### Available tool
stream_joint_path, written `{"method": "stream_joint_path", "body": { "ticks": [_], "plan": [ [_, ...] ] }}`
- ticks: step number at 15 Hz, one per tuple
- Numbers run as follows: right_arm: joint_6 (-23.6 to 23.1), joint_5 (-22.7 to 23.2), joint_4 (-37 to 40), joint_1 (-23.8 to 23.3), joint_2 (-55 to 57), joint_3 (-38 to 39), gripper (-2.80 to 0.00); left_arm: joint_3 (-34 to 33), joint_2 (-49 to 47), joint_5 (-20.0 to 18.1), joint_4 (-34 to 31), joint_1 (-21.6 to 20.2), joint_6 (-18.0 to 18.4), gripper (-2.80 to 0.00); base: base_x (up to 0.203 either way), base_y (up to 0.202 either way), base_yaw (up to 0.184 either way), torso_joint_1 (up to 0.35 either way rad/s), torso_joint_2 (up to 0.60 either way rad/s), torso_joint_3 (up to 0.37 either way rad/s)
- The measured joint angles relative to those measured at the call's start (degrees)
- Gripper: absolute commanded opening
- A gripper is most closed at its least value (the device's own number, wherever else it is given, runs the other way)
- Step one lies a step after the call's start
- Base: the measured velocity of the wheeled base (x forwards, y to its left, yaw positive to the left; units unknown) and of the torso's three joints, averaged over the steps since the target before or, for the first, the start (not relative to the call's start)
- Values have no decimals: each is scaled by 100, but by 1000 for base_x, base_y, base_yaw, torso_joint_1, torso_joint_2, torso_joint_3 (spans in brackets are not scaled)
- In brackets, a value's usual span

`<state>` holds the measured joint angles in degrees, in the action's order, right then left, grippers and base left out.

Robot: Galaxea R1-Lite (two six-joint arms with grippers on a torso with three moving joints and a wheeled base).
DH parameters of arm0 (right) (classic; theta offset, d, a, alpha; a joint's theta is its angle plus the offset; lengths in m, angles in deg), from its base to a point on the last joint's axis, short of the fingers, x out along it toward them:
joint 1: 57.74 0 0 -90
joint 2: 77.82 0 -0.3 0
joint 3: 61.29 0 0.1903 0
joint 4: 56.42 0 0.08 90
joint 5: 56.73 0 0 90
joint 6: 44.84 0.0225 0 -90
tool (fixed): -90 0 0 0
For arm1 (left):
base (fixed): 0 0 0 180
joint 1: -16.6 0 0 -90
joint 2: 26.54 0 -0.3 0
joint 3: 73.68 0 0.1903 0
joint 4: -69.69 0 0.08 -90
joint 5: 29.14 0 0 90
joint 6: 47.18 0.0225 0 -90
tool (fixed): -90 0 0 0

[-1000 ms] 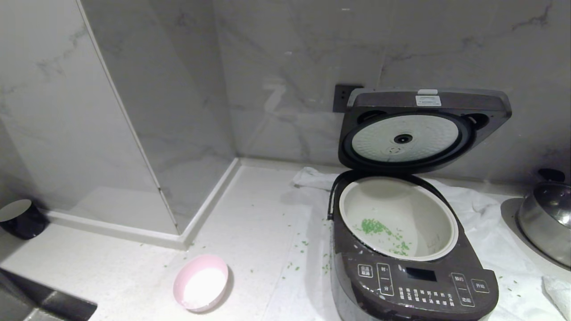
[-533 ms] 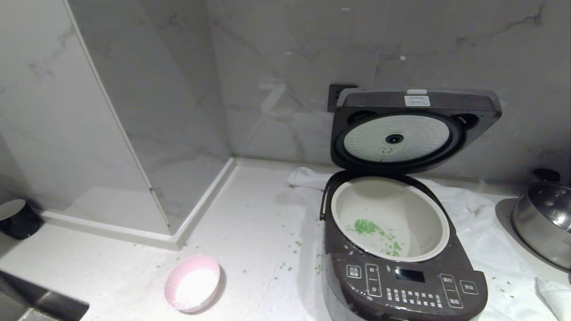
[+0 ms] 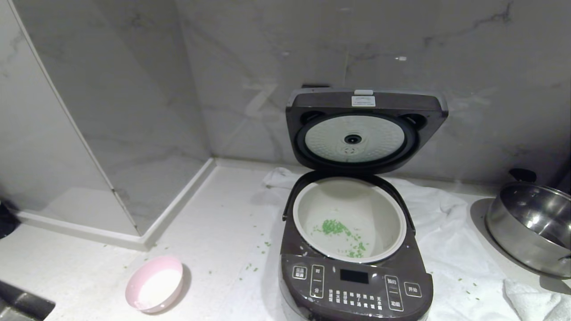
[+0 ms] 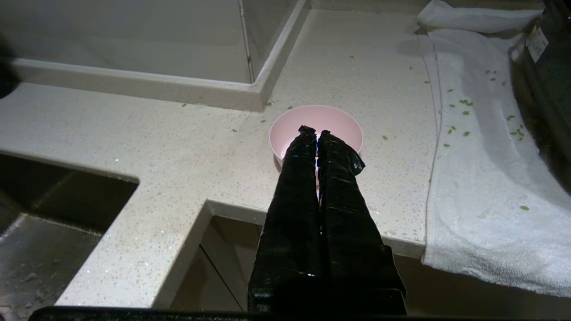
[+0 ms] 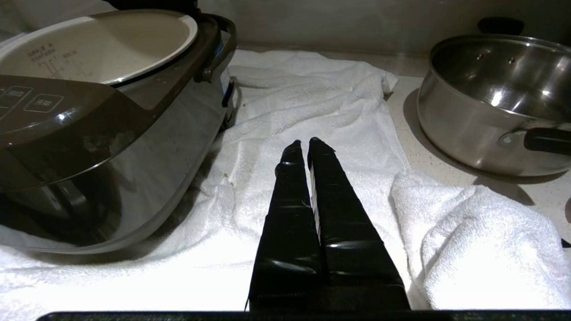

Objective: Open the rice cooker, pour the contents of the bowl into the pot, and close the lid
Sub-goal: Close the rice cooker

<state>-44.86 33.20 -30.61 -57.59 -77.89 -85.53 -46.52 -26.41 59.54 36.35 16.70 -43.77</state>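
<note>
Two of three steps look done, since the lid [image 3: 366, 129] stands open over the pot [image 3: 349, 219] holding green bits and the bowl [image 3: 155, 282] sits left, so either empty, pressed-shut gripper, left [image 4: 316, 132] or right [image 5: 304, 141], must close it.

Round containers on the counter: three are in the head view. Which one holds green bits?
The pot inside the rice cooker. The pink bowl and the steel pan show none.
</note>
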Motion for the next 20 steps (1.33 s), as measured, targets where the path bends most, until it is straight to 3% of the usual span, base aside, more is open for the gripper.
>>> {"method": "stream_joint_path", "body": {
  "ticks": [20],
  "plan": [
    [5,-4,-13,-6,0,0,-280,0,-2,116,0,-12,-224,-280,0,0,0,0,0,0]
  ]
}}
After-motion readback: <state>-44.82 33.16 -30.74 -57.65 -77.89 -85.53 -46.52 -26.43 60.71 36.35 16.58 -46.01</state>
